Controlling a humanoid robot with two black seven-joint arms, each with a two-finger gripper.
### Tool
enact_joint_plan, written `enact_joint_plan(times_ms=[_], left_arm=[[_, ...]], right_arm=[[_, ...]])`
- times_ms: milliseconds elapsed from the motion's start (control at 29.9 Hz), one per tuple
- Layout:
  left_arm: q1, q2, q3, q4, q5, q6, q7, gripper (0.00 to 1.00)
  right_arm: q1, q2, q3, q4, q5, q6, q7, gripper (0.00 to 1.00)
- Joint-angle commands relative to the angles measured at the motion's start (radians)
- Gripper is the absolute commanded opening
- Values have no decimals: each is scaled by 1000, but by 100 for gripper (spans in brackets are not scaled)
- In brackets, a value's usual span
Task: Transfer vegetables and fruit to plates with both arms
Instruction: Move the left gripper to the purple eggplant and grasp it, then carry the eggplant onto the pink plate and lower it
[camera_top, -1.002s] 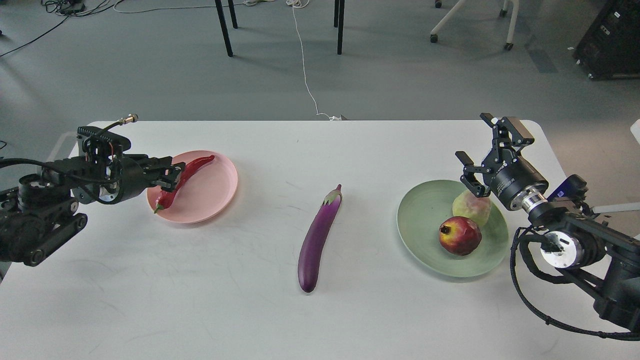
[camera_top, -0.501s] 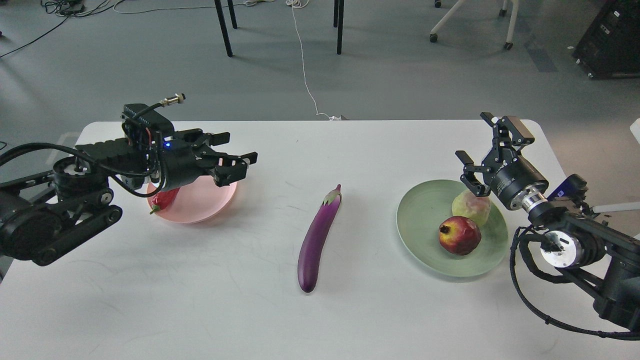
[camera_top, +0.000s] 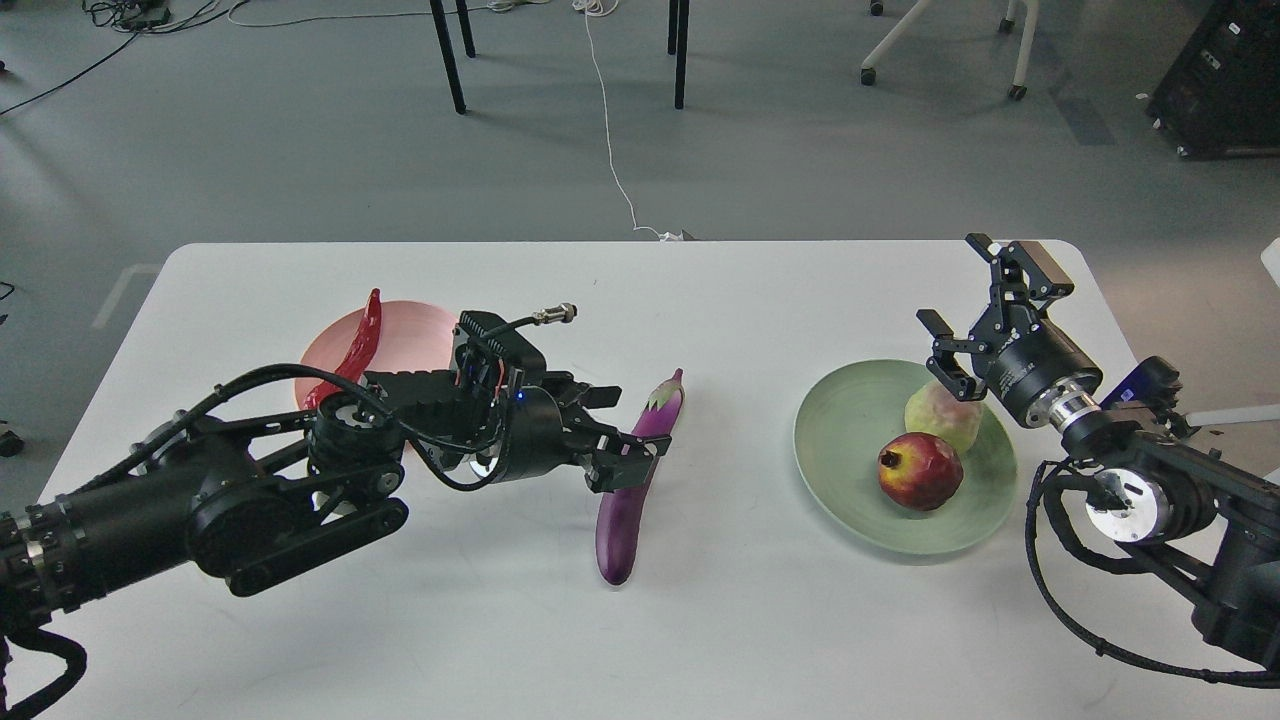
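The left gripper (camera_top: 622, 432) is spread wide in the middle of the frame, with its fingers at the eggplant (camera_top: 636, 478) lying on the table (camera_top: 700, 620). The chili (camera_top: 352, 350) rests on the pink plate (camera_top: 420, 325) at the left. At the right, the right gripper (camera_top: 975, 305) is also wide and holds nothing, above the green plate (camera_top: 845, 440) with the pomegranate (camera_top: 920, 471) and the green fruit (camera_top: 945, 415).
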Motion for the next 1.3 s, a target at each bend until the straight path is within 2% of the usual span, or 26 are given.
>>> enact_joint_plan(times_ms=[0,334,468,501,568,635,668,768,935,1102,1269], left_arm=[[10,-37,7,55,0,1,7,84],[53,-75,18,77,2,1,30,84],[65,-75,19,77,14,1,33,76],[65,-75,19,77,17,0,34,71],[68,-77,19,77,22,-2,38,54],[73,-77,19,79,22,-2,59,29],[73,-79,19,80,22,-2,79,20],[68,-85,15,80,20,-2,102,9],[50,-37,1,54,14,6,99,8],[5,114,-43,22,-1,7,84,9],[17,288,-115,30,-107,11,45,10]], right_arm=[[0,0,5,-1,0,-1,0,99],[0,0,5,0,0,-1,0,99],[0,0,5,-1,2,-1,0,99],[0,0,5,0,2,-1,0,99],[0,0,5,0,0,-1,0,99],[0,0,5,0,2,-1,0,99],[0,0,5,0,2,-1,0,99],[0,-1,5,0,2,-1,0,99],[0,0,8,0,2,-5,0,99],[-2,0,8,0,2,-5,0,99],[0,2,8,2,2,-5,0,99]])
